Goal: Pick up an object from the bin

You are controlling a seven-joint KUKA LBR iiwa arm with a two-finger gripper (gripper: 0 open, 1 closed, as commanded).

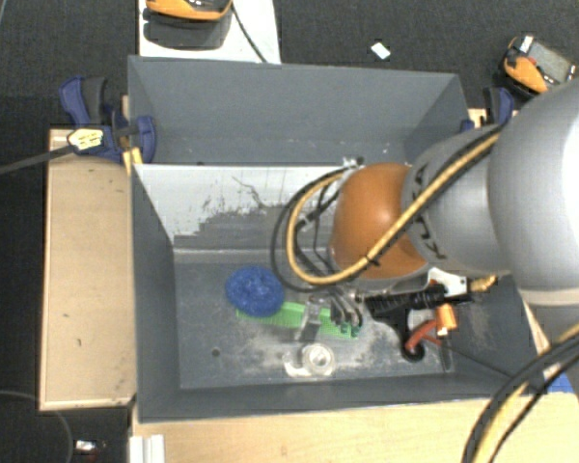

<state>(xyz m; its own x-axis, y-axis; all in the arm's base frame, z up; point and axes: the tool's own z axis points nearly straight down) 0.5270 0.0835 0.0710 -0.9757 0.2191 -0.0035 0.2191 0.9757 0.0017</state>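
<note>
You are looking down into a grey metal bin (pixel 154 287) from above and slightly to one side. The arm (pixel 531 191) enters from the right as a broad grey body that covers much of the bin's right-hand part. At its wrist is a rounded orange cover (pixel 372 220). Black and yellow cables (pixel 299 249) loop off the cover's left side.

Below the cover, the gripper (pixel 320 324) sits low near the bin floor, about midway across the bin and toward its front wall. It is directly over a bright green piece (pixel 291 313) that lies flat on the floor. You can see green on both sides of the gripper: a longer stretch to the left and a short bit to the right. You cannot tell whether the gripper is open, closed, or clamped on the green piece, because its tip is small and partly hidden by the wrist.

A blue ball (pixel 254 290) with a rough, scrubby surface lies just left of the green piece, touching it or very nearly. In front of the gripper, close to the front wall, rests a silvery round thing (pixel 315 360), perhaps a cap or ring. To the right, partly under the arm, lies a black tool (pixel 405 302) with orange parts. A curved red piece (pixel 420 340) lies just in front of it. The bin floor is scuffed and dusted with pale marks.
</note>
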